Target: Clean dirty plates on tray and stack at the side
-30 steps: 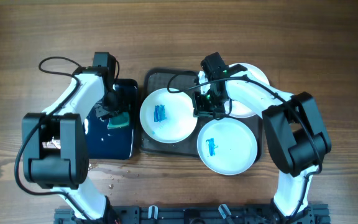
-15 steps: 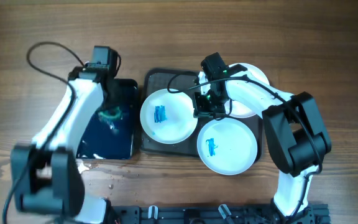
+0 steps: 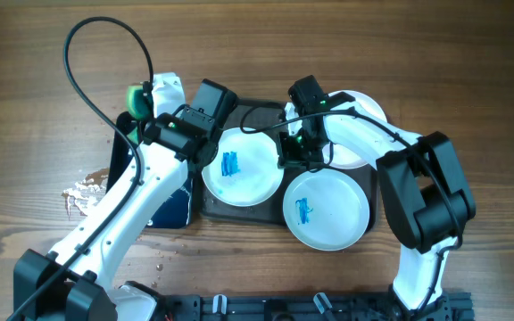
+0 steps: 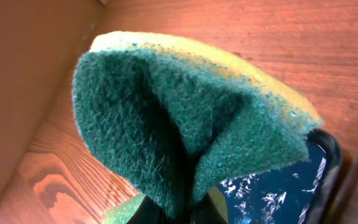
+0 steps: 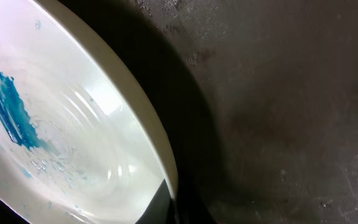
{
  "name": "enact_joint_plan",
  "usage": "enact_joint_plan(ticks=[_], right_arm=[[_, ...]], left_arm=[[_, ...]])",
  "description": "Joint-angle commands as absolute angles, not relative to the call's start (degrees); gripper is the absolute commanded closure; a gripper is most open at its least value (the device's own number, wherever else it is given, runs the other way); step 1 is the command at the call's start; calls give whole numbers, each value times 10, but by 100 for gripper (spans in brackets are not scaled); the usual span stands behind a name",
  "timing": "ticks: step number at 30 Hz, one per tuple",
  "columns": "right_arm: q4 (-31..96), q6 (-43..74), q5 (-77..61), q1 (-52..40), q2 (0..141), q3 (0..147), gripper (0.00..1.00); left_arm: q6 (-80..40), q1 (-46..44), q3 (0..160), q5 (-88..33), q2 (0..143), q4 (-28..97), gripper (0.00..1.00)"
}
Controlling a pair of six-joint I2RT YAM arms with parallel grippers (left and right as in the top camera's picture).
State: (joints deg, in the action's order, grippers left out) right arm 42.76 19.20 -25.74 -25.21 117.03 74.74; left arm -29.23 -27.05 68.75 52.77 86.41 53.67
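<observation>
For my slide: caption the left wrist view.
Left claw pinches a folded green-yellow sponge, wet black tray corner beyond.

Three white plates (image 3: 242,166), two blue-smeared, on grey tray (image 3: 224,111).

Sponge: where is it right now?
Overhead view, upper left: the sponge is pinched in the left claw above the wooden table, just beyond the far edge of the small black tray, near its left corner.
</observation>
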Motion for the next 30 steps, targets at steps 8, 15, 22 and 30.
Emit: enact_joint_plan(ticks=[8, 15, 22, 30], right_arm=[[427, 180, -244, -255, 1176, 746, 96], [427, 180, -244, -255, 1176, 746, 96], [425, 180, -244, -255, 1176, 746, 96], [429, 175, -244, -255, 1176, 746, 96]], left_arm=[[-327, -252, 695, 429, 863, 536, 96], [-275, -103, 669, 75, 910, 512, 96], [-237, -64, 655, 4, 999, 503, 96], [-237, -65, 655, 5, 1066, 480, 79]])
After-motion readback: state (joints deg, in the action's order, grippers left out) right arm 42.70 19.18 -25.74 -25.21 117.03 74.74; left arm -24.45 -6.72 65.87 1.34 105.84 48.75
